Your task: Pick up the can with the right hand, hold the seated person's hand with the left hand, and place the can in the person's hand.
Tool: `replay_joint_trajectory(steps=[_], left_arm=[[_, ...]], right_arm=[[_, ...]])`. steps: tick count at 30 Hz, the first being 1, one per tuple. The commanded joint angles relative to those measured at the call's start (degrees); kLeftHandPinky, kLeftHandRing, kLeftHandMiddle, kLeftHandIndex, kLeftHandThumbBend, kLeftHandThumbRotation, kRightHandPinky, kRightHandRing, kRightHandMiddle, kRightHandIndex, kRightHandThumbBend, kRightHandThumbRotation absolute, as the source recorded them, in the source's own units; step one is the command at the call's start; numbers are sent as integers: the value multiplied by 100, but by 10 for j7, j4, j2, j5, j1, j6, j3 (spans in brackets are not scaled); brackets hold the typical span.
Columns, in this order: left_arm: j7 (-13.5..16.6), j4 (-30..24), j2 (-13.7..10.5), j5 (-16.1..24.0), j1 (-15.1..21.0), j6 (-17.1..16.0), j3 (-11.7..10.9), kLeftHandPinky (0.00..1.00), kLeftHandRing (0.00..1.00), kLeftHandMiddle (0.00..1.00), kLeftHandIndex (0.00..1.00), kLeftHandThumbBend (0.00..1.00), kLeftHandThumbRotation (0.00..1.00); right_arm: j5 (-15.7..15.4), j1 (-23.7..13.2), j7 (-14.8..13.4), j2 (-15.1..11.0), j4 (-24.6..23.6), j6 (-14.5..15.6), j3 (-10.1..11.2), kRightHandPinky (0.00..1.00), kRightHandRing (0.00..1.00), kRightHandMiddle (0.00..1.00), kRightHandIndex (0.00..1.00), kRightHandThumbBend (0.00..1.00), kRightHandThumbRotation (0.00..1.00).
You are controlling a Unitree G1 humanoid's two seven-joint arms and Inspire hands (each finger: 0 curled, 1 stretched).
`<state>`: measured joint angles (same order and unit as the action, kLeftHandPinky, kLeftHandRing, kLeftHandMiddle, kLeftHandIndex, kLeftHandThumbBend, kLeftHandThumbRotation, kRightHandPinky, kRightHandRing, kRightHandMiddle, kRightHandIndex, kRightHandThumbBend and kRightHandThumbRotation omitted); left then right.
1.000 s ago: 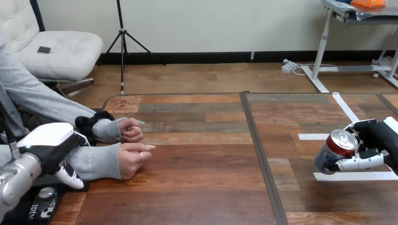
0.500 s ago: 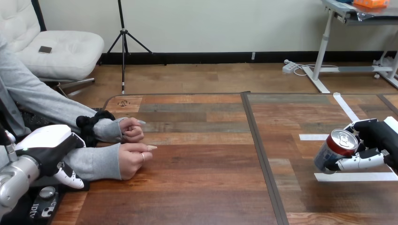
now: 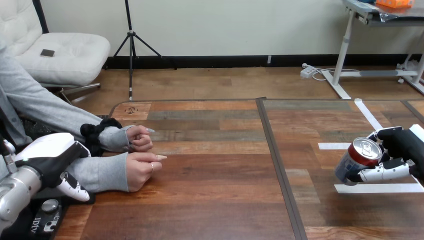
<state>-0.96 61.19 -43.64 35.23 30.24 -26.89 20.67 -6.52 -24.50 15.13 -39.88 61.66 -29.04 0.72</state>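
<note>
In the head view, the right hand (image 3: 401,149) at the right edge clasps the tilted can (image 3: 356,159); judging the handover premature, first settle the left hand (image 3: 49,156), lower left, grip unclear, onto the person's lower hand (image 3: 140,170).

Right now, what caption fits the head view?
Right hand grips the tilted can; left hand is by the person's forearm.

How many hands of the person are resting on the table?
2. Both are at the left side of the table: the person's far hand and the person's near hand just in front of it. None seems hidden.
</note>
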Motion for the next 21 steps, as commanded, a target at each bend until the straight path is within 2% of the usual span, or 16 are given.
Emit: replay_joint_trajectory(steps=[1,7,12,21], left_arm=[[12,-2,3,-18,11,-20,-15,30,37,44,48,82,0],[13,-12,4,-40,7,-33,-28,26,32,39,48,84,0],[23,-20,4,-50,5,-44,-36,23,28,36,47,85,0],[26,-45,3,-74,1,-59,-55,17,22,30,47,87,0]], right_arm=[[17,-30,-4,8,-17,-8,21,18,24,32,42,82,0],[16,-30,-6,9,-14,-11,20,18,24,32,42,82,0],[3,-30,-20,6,-13,-16,14,19,24,32,41,83,0],[3,-31,-18,7,-12,-18,13,17,22,31,41,83,0]])
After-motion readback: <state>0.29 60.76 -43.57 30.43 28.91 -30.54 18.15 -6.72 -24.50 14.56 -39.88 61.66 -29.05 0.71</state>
